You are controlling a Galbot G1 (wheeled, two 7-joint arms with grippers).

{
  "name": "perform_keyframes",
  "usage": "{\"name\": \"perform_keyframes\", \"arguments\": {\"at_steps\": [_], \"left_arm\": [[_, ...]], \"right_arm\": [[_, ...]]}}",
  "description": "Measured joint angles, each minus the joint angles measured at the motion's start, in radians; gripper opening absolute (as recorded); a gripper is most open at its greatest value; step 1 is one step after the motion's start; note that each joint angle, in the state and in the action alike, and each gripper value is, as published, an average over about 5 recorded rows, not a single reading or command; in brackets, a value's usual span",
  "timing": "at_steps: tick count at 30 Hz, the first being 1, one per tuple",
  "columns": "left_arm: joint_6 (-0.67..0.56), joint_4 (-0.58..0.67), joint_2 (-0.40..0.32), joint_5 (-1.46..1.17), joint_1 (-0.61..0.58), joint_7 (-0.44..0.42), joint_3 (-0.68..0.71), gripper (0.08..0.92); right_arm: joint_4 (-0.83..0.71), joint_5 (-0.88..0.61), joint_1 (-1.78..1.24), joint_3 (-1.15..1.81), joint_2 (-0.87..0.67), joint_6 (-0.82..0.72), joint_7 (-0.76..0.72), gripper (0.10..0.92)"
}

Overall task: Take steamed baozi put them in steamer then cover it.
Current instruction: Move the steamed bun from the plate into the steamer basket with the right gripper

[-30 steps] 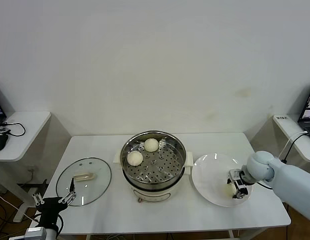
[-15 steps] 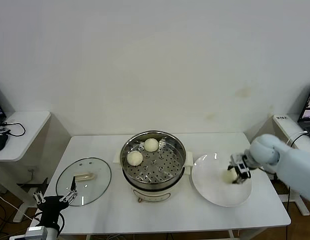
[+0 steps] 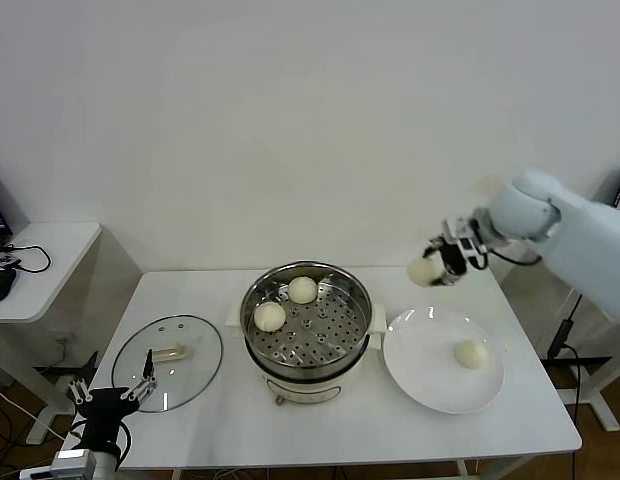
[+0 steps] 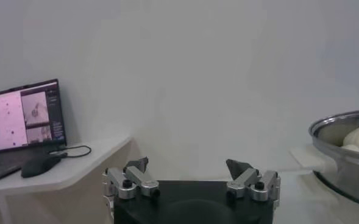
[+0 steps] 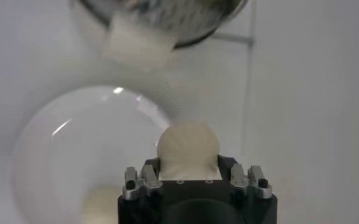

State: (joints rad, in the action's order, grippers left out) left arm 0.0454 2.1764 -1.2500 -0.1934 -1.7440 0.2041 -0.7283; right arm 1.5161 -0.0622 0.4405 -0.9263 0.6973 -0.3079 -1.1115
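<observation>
We note vs. 1 s ago: right gripper (image 3: 437,268) was down on the plate (image 3: 430,375) at its right side, clamped on a bun. It has come up and now hangs in the air above the plate's far edge, between plate and wall, jaws closed tight on the bun (image 3: 422,270). Wrist cam confirms: held bun (image 5: 188,148) sits between the fingers, plate below it.

One bun (image 3: 472,353) lies on the plate, right of centre; it was hidden behind the gripper before. Two buns in the steamer (image 3: 308,318), unchanged: one (image 3: 303,290) at the far side, one (image 3: 270,316) at the left. Steamer sits mid-table (image 3: 230,425), plate just beside it on the right.

Lid (image 3: 168,360) flat on the table left of the steamer, handle up, unmoved.

Left gripper (image 3: 112,391) parked in the air at the table's front-left edge, near the lid, jaws spread wide, holding nothing. Same as before.

Writing: laptop (image 4: 24,115) on the side desk shows a pinkish screen, text too small to read. No brand marks legible on the steamer.
</observation>
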Motion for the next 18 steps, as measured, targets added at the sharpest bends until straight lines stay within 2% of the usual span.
{"name": "perform_keyframes", "arguments": {"at_steps": [10,18], "left_arm": [[0.002,0.006,-0.012,0.0,-0.006,0.0,-0.02,0.823],[0.001,0.012,-0.029,-0.004,-0.009,0.002,-0.032,0.823]], "right_arm": [[0.037,-0.094,0.092,-0.135,0.173,0.029,0.036,0.602],[0.058,-0.083,0.082,-0.227,0.289,0.085,0.068,0.597]]}}
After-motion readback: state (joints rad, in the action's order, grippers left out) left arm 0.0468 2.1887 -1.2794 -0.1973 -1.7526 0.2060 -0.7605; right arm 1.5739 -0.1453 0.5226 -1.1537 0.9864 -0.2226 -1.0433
